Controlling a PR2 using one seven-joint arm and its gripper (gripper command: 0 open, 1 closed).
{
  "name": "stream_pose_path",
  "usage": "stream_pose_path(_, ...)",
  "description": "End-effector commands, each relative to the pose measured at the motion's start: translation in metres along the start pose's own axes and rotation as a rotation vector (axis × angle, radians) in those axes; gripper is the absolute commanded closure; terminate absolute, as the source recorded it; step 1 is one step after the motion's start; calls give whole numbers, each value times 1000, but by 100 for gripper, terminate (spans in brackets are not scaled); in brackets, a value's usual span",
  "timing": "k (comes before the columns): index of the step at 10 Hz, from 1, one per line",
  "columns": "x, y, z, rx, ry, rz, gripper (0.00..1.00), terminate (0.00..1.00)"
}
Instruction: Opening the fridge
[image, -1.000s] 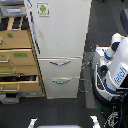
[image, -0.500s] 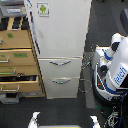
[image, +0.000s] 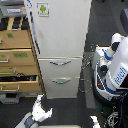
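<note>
The fridge stands tall and white in the middle of the exterior view. Its large upper door carries a small green-figure sticker near the top and looks shut. Both lower drawers are shut too, one with an upper curved silver handle and one with a lower handle. My gripper is at the bottom edge, just below the fridge's bottom-left corner. Its two pale fingers are spread with nothing between them, touching nothing.
A tan wooden drawer cabinet stands against the fridge on the exterior view's left, with lower drawers pulled partly out. A white-and-blue robot body stands on the right, with cables beside it. Another pale arm part pokes in at the bottom.
</note>
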Motion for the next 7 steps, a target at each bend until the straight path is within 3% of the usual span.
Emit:
stream_pose_path(1,123,55,49,58,-116,-16,0,0)
stream_pose_path(7,183,142,60,87,-79,110,0,0)
